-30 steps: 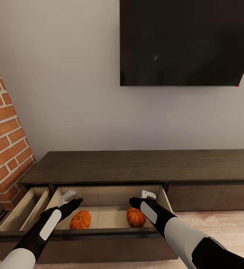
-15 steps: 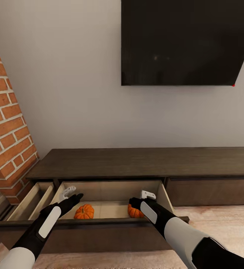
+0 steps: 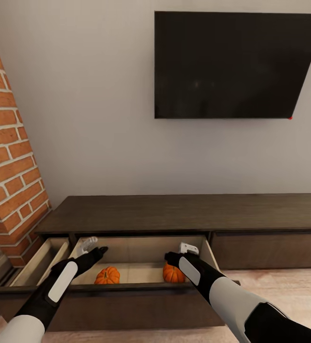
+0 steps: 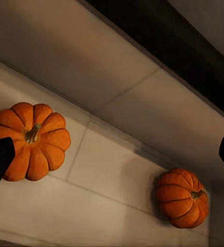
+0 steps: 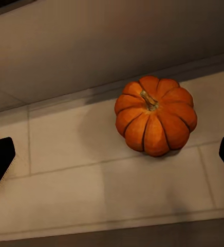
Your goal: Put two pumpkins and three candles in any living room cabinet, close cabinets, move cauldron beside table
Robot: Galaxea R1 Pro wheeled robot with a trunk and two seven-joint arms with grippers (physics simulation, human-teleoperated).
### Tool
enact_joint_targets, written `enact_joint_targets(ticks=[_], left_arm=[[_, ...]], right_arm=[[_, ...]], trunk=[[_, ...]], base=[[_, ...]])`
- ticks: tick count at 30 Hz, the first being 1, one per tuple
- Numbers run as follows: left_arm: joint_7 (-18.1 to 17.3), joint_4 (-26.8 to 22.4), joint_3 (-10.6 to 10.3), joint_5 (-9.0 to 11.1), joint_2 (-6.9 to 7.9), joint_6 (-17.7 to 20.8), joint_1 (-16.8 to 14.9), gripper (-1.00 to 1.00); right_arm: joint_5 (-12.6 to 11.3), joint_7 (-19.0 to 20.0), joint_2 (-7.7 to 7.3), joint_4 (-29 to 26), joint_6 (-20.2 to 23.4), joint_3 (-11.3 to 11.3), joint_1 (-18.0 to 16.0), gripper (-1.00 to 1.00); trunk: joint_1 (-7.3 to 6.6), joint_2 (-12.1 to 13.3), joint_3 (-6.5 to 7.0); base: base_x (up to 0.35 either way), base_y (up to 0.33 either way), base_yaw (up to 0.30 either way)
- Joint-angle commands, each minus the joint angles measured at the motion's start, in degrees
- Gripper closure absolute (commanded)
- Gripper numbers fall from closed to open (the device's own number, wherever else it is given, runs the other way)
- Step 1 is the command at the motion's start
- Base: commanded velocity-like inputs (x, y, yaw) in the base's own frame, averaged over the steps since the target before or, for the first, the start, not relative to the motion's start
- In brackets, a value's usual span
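The cabinet (image 3: 184, 212) is a long, low, dark-brown unit against the wall, and its middle drawer (image 3: 141, 288) stands pulled out. Two orange pumpkins lie on the drawer's pale floor, one on the left (image 3: 107, 275) (image 4: 32, 141) and one on the right (image 3: 173, 273) (image 4: 181, 198) (image 5: 155, 116). My left gripper (image 3: 91, 247) (image 4: 112, 157) hovers open above the drawer's left part, empty. Just above the right pumpkin my right gripper (image 3: 184, 251) (image 5: 112, 157) is open and holds nothing. Candles, cauldron and table are out of view.
A second, narrower drawer (image 3: 36, 262) is open at the cabinet's left end, beside a red brick column (image 3: 7, 157). The right-hand cabinet front (image 3: 269, 250) is shut. A dark television (image 3: 231, 64) hangs on the wall above. Light wood floor (image 3: 288, 290) lies to the right.
The whole picture has shifted, so the camera moved, and the drawer front now hides more of the pumpkins. Both grippers stay open over the drawer; the pumpkins lie where they were.
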Motion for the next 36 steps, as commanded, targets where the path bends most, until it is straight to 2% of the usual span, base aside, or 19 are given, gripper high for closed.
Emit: enact_joint_targets(ticks=[1, 8, 14, 28, 36], left_arm=[[0.54, -0.11, -0.22, 0.72, 0.09, 0.43, -0.02, -1.00], [0.50, -0.11, -0.21, 0.93, 0.18, 1.01, -0.03, -1.00], [0.54, -0.11, -0.21, 0.91, 0.21, 1.03, -0.02, -1.00], [0.53, -0.11, -0.21, 0.88, 0.29, 1.04, -0.04, -1.00], [0.54, -0.11, -0.21, 0.92, 0.29, 1.04, -0.04, -1.00]], right_arm=[[-0.36, -0.43, -0.04, -0.11, 0.11, 0.43, -0.04, -1.00], [-0.40, -0.21, -0.12, -0.41, -0.68, 0.36, -0.04, -1.00], [-0.42, 2.13, -0.23, -0.94, -2.87, 0.23, -0.04, -1.00], [-0.43, 2.64, -0.30, -1.32, -3.38, 0.17, -0.04, -1.00], [-0.45, 2.65, -0.38, -1.96, -3.65, 0.20, -0.04, -1.00]], trunk=[[-0.03, -0.01, 0.17], [-0.21, 0.09, 1.72], [-0.37, 0.17, 3.05], [-0.73, 0.35, 6.15], [-2.48, 3.55, 7.59]], base=[[-0.010, 0.000, 0.000], [-0.122, 0.000, 0.000], [-0.015, 0.000, 0.000], [-0.053, 0.006, 0.000], [-0.041, 0.004, 0.000]])
